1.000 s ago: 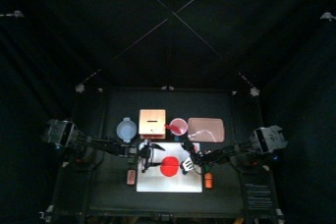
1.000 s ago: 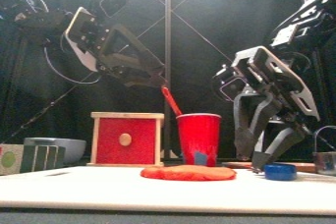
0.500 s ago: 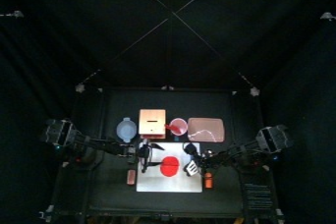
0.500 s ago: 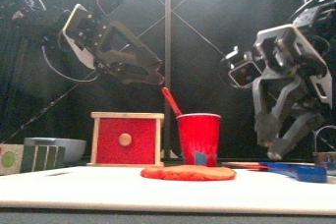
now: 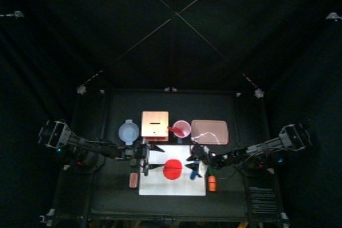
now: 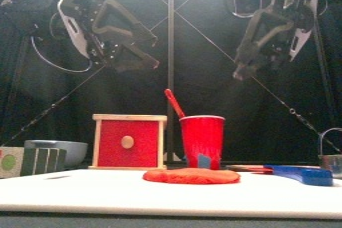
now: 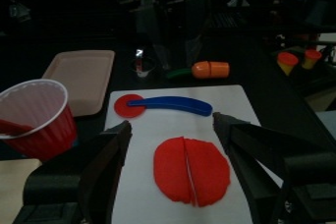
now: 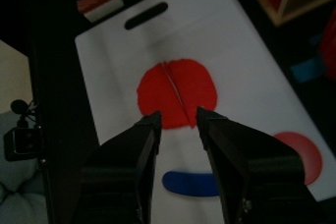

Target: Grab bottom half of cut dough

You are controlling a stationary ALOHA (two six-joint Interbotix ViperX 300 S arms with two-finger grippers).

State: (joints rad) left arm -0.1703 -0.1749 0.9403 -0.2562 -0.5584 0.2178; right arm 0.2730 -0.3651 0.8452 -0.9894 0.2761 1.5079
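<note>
The red dough disc (image 7: 192, 169) lies flat on the white cutting board (image 7: 262, 105), cut in two by a thin line. Its bottom half (image 7: 211, 173) is the one nearer the table's front; it also shows in the right wrist view (image 8: 159, 92). In the front view the dough (image 6: 191, 176) is a low red mound. My left gripper (image 7: 184, 159) hangs open over the dough. My right gripper (image 8: 179, 135) is open too, high above the board's right side. In the front view both grippers, left (image 6: 134, 52) and right (image 6: 247, 64), are well above the table.
A blue tool (image 7: 171, 103) with a small red dot (image 7: 129, 105) lies on the board beyond the dough. A red cup (image 6: 202, 140), a red box (image 6: 130, 140) and a pink tray (image 7: 79, 71) stand behind. An orange thing (image 7: 210, 69) lies off the board.
My right gripper let go of the blue tool on the board's right side and rose high above the table. My left gripper moved slightly up and left.
</note>
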